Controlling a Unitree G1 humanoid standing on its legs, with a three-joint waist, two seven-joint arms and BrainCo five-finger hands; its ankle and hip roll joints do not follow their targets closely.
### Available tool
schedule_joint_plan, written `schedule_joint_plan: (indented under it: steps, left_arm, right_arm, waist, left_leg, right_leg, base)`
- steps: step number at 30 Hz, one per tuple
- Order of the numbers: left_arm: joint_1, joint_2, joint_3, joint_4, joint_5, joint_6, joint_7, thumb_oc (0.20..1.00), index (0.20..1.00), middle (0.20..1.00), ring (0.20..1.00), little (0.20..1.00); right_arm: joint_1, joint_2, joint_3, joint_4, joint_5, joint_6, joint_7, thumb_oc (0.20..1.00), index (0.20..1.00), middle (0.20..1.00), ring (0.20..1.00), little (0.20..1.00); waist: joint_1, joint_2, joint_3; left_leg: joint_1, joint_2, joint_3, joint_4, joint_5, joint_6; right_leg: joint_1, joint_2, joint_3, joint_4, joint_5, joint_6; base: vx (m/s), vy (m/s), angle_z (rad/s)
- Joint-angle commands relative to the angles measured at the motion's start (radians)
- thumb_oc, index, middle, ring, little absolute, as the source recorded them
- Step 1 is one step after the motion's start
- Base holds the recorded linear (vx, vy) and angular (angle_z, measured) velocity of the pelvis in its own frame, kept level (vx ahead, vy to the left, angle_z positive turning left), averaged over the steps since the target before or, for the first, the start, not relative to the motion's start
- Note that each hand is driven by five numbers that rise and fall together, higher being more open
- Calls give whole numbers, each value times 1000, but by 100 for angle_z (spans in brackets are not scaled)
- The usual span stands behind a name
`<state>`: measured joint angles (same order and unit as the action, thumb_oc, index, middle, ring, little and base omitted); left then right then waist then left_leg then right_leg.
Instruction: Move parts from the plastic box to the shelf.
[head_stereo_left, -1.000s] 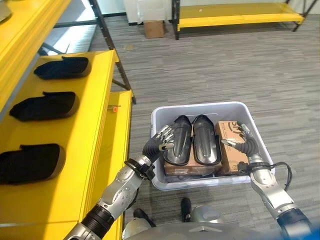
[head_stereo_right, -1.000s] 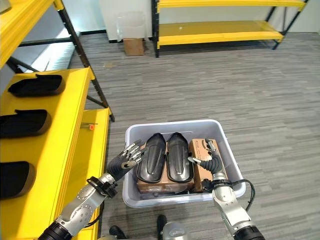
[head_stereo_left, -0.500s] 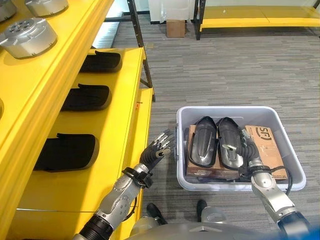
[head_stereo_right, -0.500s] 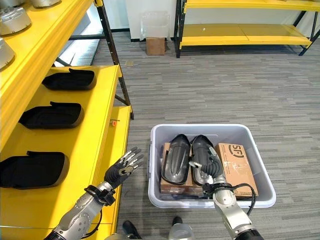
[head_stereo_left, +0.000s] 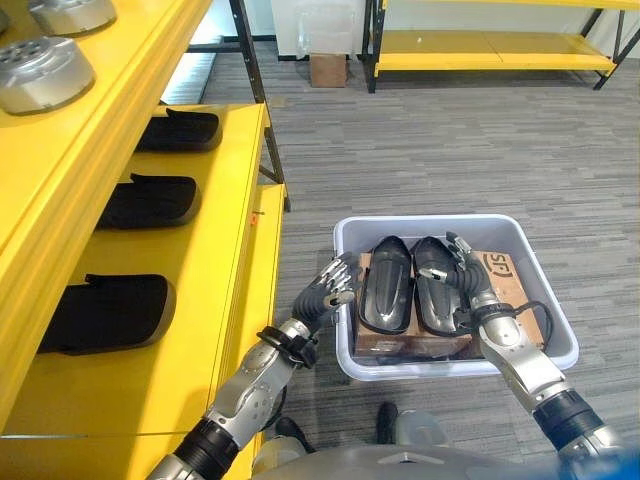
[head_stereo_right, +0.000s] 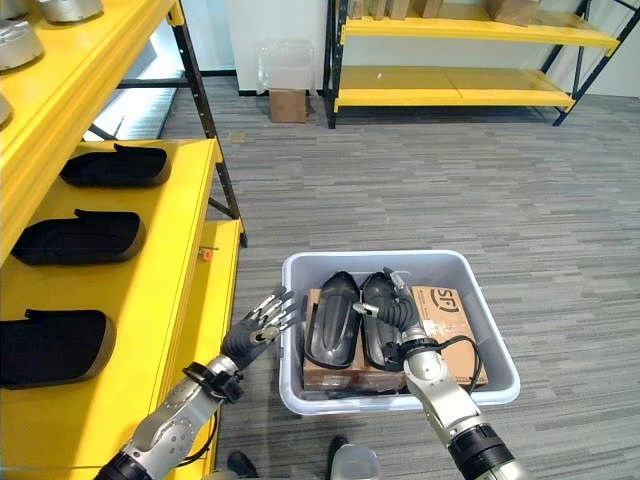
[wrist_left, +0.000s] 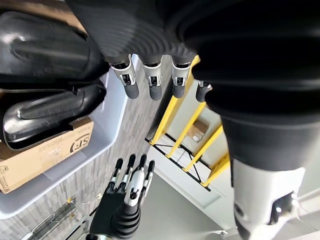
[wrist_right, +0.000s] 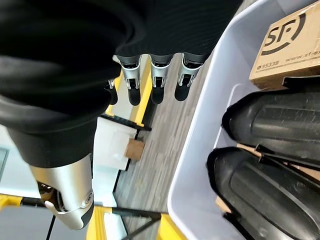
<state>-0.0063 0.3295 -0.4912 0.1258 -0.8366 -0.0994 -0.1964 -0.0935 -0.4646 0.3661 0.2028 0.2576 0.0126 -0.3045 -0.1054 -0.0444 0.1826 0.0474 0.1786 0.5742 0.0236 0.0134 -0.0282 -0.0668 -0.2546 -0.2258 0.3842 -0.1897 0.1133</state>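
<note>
A grey plastic box (head_stereo_left: 440, 222) stands on the floor and holds two black moulded parts side by side, the left part (head_stereo_left: 385, 285) and the right part (head_stereo_left: 432, 285), lying on cardboard. My left hand (head_stereo_left: 325, 295) is open at the outside of the box's left rim, fingers straight, holding nothing. My right hand (head_stereo_left: 468, 285) is open just above the right part's outer edge. In the right wrist view its straight fingers (wrist_right: 157, 75) show against the floor beside the box wall (wrist_right: 200, 145), left of both parts (wrist_right: 280, 125). The yellow shelf (head_stereo_left: 215, 230) runs along the left.
Three black parts (head_stereo_left: 105, 310) lie in a row on the yellow shelf. Silver round parts (head_stereo_left: 45, 70) sit on the level above. A printed cardboard carton (head_stereo_left: 505, 280) fills the box's right side. More yellow racking (head_stereo_right: 450, 85) and a small carton (head_stereo_right: 287, 104) stand far across the carpet.
The camera has shifted. My left hand has come in from beside the shelf to the box's left rim. My right hand stays over the right black part.
</note>
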Motion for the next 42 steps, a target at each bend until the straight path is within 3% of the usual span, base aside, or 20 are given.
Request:
schedule_joint_plan:
  steps: [1,2,4,17,18,19,20,26,27,33,42]
  left_arm:
    - [-13,33,27,-76,20,-30,-27,1000,1000,1000,1000,1000]
    - [-11,35,37,-61,1,-56,-5,1000,1000,1000,1000,1000]
    - [-4,32,51,-45,-27,-101,37,1000,1000,1000,1000,1000]
    - [-5,32,52,-45,-27,-101,37,1000,1000,1000,1000,1000]
    - [1,8,97,-41,-93,-141,67,1000,1000,1000,1000,1000]
    - [15,-5,124,-64,-81,-126,44,1000,1000,1000,1000,1000]
    - [15,-5,125,-65,-81,-125,44,1000,1000,1000,1000,1000]
    - [15,-5,125,-65,-81,-125,44,1000,1000,1000,1000,1000]
    - [-6,71,123,-167,101,-137,126,1000,1000,1000,1000,1000]
    - [-69,83,124,-238,116,-147,188,1000,1000,1000,1000,1000]
    - [-129,78,103,-308,199,-160,245,1000,1000,1000,1000,1000]
  right_arm:
    - [-13,18,-27,-48,-25,-41,56,1000,1000,1000,1000,1000]
    - [-11,21,-3,-66,-38,-65,67,1000,1000,1000,1000,1000]
    - [-20,24,26,-89,-48,-45,56,1000,1000,1000,1000,1000]
    - [-21,24,26,-90,-48,-45,56,1000,1000,1000,1000,1000]
    - [-58,33,65,-77,-39,-12,17,1000,1000,1000,1000,1000]
    - [-77,37,71,-55,-40,-1,17,1000,1000,1000,1000,1000]
    - [-78,37,72,-54,-40,-1,17,1000,1000,1000,1000,1000]
    - [-78,37,72,-54,-40,-1,17,1000,1000,1000,1000,1000]
    - [-212,32,53,34,-63,65,30,1000,1000,1000,1000,1000]
    - [-249,56,23,44,-6,89,-53,1000,1000,1000,1000,1000]
    - [-155,51,-41,-22,43,69,-131,1000,1000,1000,1000,1000]
  waist:
    - [0,6,7]
    - [8,10,19]
    - [22,14,37]
    - [21,14,37]
    - [51,17,62]
    - [70,19,70]
    - [68,20,70]
    - [68,20,70]
    - [40,62,147]
    - [35,68,185]
    - [-19,73,226]
  left_leg:
    - [11,53,-112,118,-90,4]
    - [-6,85,-106,148,-90,-20]
    - [-28,125,-106,156,-67,-47]
    - [-30,126,-107,157,-66,-47]
    - [-52,189,-127,124,7,-77]
    - [-64,228,-169,114,57,-99]
    - [-65,230,-172,115,58,-100]
    - [-65,230,-172,115,58,-100]
    - [-45,235,-114,115,-21,-115]
    - [-89,227,-107,133,-19,-104]
    - [-107,218,-96,160,-56,-109]
  right_leg:
    - [54,-16,16,-150,93,30]
    - [58,-12,-7,-169,93,25]
    - [44,-6,-28,-173,90,19]
    - [43,-5,-29,-173,90,18]
    - [14,0,-50,-190,112,4]
    - [13,6,-60,-198,111,-5]
    - [15,8,-62,-199,111,-6]
    - [15,8,-62,-199,111,-6]
    - [-103,-79,-21,-147,157,55]
    - [-161,-85,12,-137,177,55]
    - [-216,-93,62,-108,167,69]
  base:
    - [-54,-506,93]
    - [-72,-521,80]
    - [-95,-320,35]
    - [-18,-23,-5]
    - [-194,-381,6]
    - [-194,-385,12]
    - [-11,-146,-9]
    - [23,-7,-13]
    - [76,-49,-3]
    - [-51,-41,-41]
    - [-23,-4,-5]
